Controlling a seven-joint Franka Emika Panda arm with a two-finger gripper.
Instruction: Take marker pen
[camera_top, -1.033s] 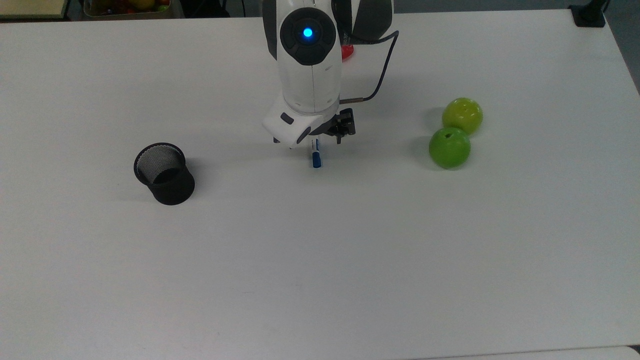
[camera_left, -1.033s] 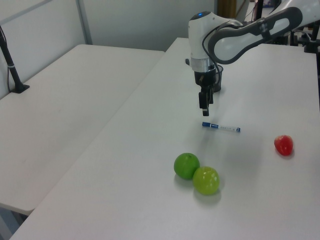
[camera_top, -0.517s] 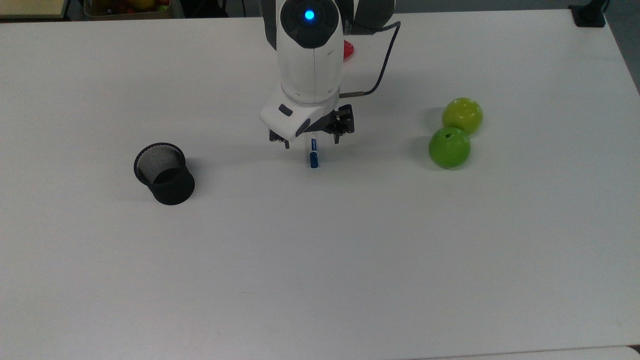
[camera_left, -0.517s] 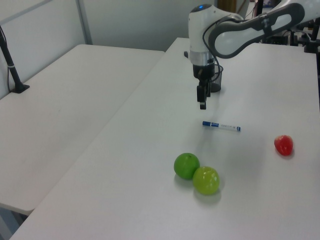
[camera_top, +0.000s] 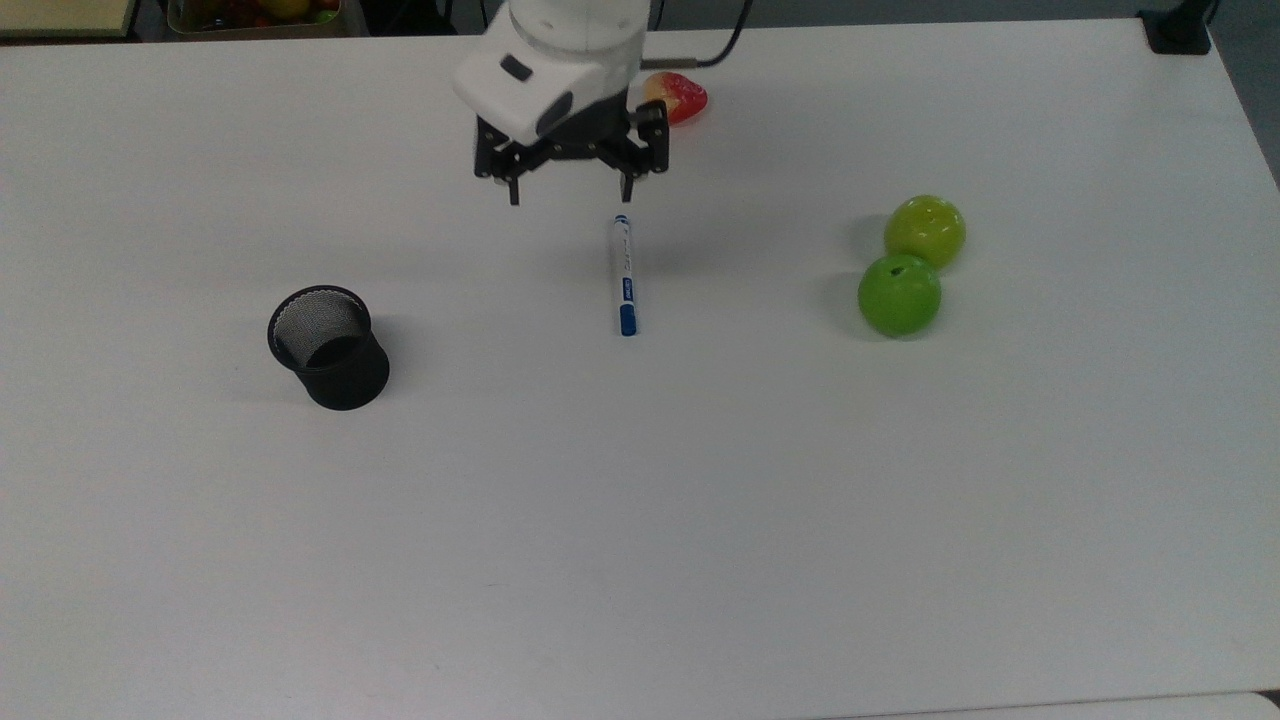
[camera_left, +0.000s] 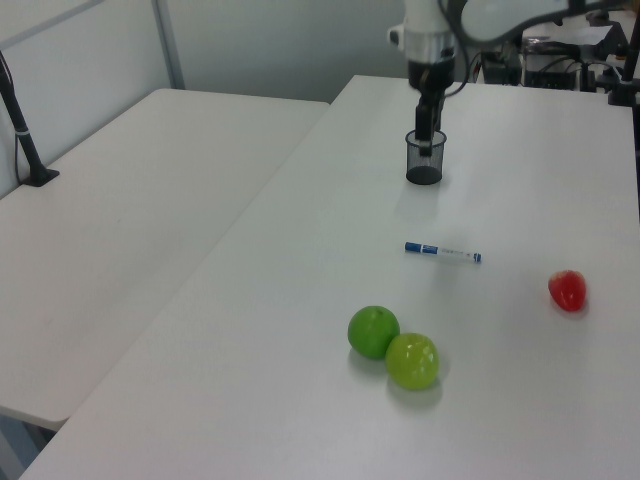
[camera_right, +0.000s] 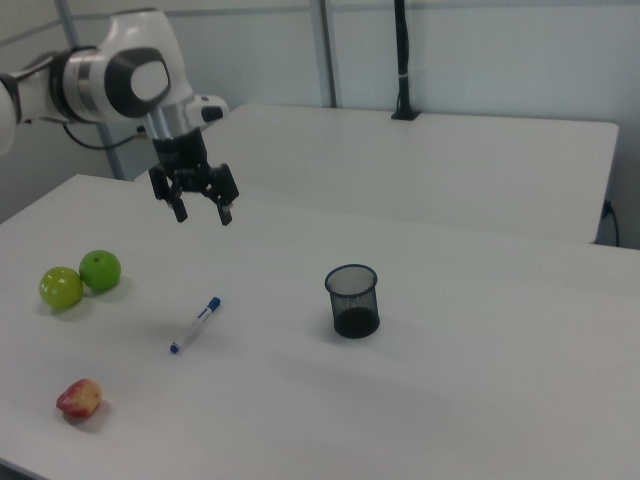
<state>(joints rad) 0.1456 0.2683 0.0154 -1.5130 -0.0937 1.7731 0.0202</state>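
With our claw (camera_top: 568, 190) hanging wide open and empty above the table (camera_top: 700, 520), the marker pen (camera_top: 624, 274) lies flat between cup and apples; we judge it light, stiff, slippery, best pinched mid-barrel.

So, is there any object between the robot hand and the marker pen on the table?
No, nothing visible. The open hand hangs above the white marker pen with the blue cap, which lies alone on the white table.
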